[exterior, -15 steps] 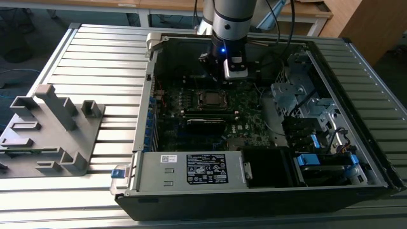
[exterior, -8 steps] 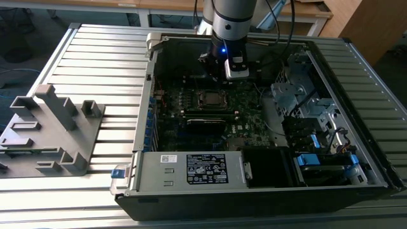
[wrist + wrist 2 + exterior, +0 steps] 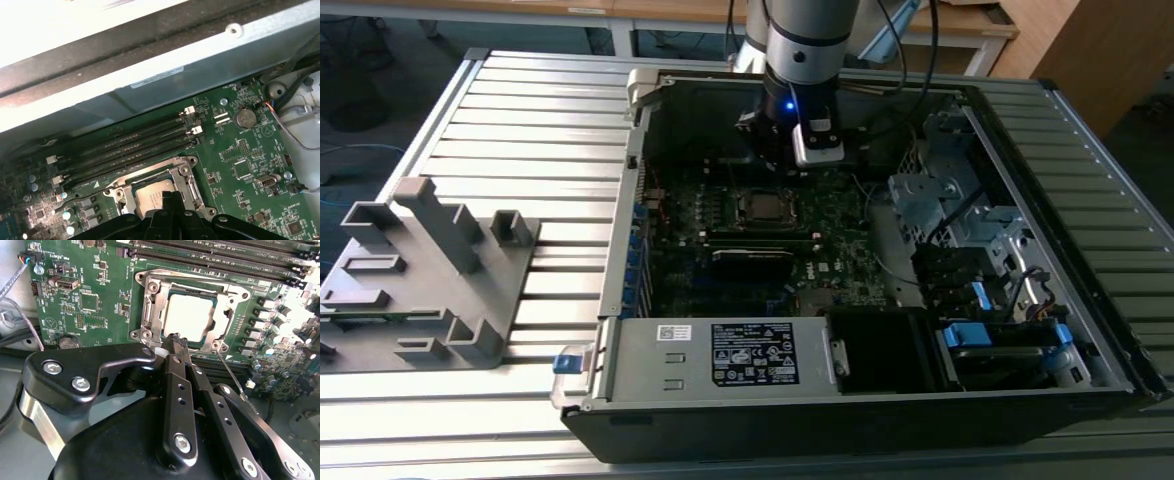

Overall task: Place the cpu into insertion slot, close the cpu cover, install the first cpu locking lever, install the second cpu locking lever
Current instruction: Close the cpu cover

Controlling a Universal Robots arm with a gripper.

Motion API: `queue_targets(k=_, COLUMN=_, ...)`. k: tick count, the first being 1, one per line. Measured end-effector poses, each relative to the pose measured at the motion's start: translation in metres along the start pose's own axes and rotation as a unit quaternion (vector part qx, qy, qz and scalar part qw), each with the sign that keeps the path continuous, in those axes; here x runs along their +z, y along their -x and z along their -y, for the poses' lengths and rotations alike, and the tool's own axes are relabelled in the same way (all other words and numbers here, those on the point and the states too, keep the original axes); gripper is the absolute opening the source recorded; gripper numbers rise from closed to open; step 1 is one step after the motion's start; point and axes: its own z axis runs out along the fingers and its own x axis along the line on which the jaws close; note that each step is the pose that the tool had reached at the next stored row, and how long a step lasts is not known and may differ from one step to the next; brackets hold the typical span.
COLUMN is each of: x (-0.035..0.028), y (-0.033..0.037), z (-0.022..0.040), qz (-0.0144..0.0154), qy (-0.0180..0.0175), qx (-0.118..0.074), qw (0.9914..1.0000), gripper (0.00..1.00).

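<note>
Grey cpu (image 3: pixel 190 315) inside silvery cpu cover (image 3: pixel 152 310), near edge behind black hand (image 3: pixel 177 340).

Open computer case (image 3: pixel 622 250): we can reach in from above, with little room sideways.
We find its top uncovered. Over the cpu (image 3: pixel 189 315) the way down is taken by the gripper (image 3: pixel 176 340), fingers pressed together at the edge of the cpu cover (image 3: pixel 151 307). A thin locking lever (image 3: pixel 230 372) sticks out at one corner. Long memory slots (image 3: pixel 130 147) flank the cover; a black module (image 3: pixel 750 262), drive cage (image 3: pixel 947 200) and power supply box (image 3: pixel 720 355) crowd the inside.
</note>
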Motion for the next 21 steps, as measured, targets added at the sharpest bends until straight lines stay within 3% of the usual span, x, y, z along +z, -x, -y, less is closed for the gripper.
queue_targets(k=6, x=0.0000, y=0.0000, z=0.0000, qz=-0.0011, qy=-0.0002, qx=-0.015, qw=0.99989, gripper=0.11)
queue_targets(k=17, x=0.0000, y=0.0000, z=0.0000, qz=-0.0012, qy=-0.0002, qx=-0.016, qw=0.99987, gripper=0.11)
queue_targets(k=21, x=0.0002, y=0.0000, z=0.0000, qz=-0.0027, qy=-0.0004, qx=-0.037, qw=0.99931, gripper=0.11)
